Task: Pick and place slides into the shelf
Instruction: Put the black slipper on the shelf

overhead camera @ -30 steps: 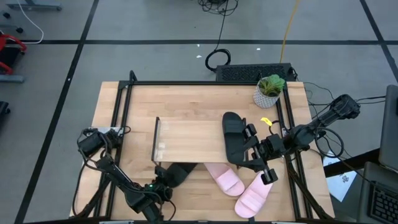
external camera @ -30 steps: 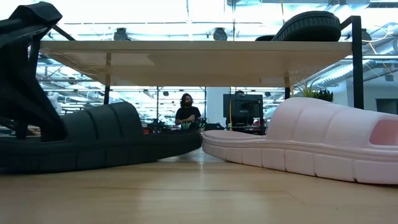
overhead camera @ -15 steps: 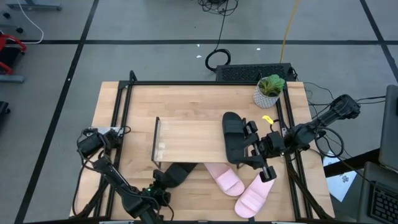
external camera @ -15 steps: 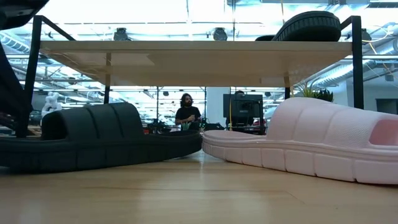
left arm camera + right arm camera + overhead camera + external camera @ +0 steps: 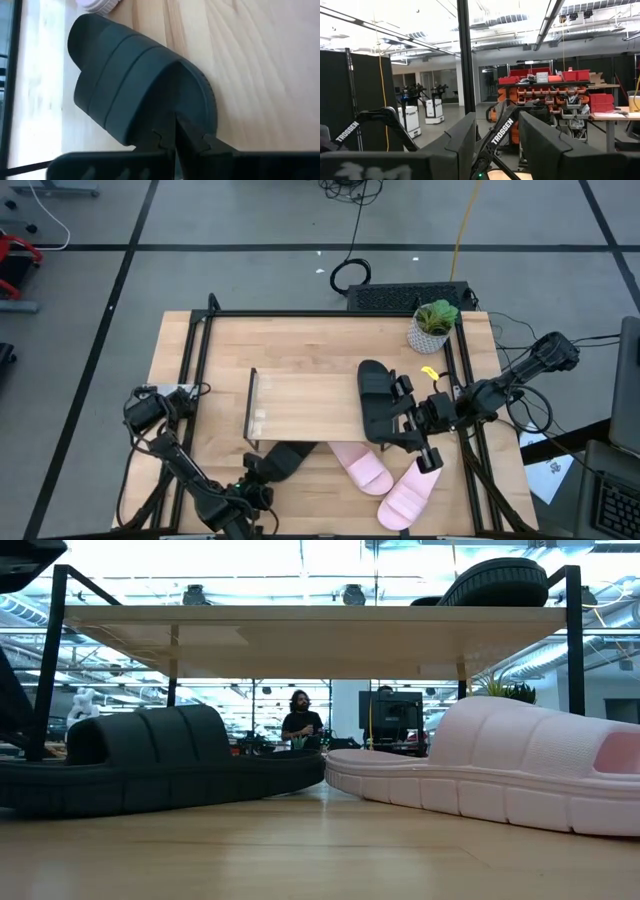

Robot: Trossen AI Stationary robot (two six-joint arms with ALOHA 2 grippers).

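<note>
Two claws, different states. Left gripper (image 5: 175,131) is clenched, fingers pressed together with nothing between them, its tips right at the rim of the black slide on the table (image 5: 135,95); can't tell if they actually touch it. In the high view, this left gripper (image 5: 258,477) sits at the near edge of the table (image 5: 210,350), just beside that black slide (image 5: 288,459), which lies partly under the shelf (image 5: 300,400).

Right gripper (image 5: 497,135) is released: fingers (image 5: 462,145) stand apart and the gap between them shows only the room beyond, nothing grasped. From above, the right gripper (image 5: 398,425) is at the shelf's right end, just beside the black slide on the shelf (image 5: 375,392); contact can't be judged.

Shelf contents: one black slide lies on top of the board at its right end, seen in the low view at the top corner (image 5: 495,580) above the board (image 5: 300,635). Under or in front of the shelf, on the table: the other black slide (image 5: 150,760) and a pink slide (image 5: 500,775), toe ends nearly meeting. From above, one pink slide (image 5: 362,467) pokes out from under the shelf's front edge; second pink slide (image 5: 408,496) lies just beside it, nearer the table's front.

Potted plant (image 5: 432,325) stands at the far right corner of the table. A person (image 5: 300,722) shows far behind in the room.
</note>
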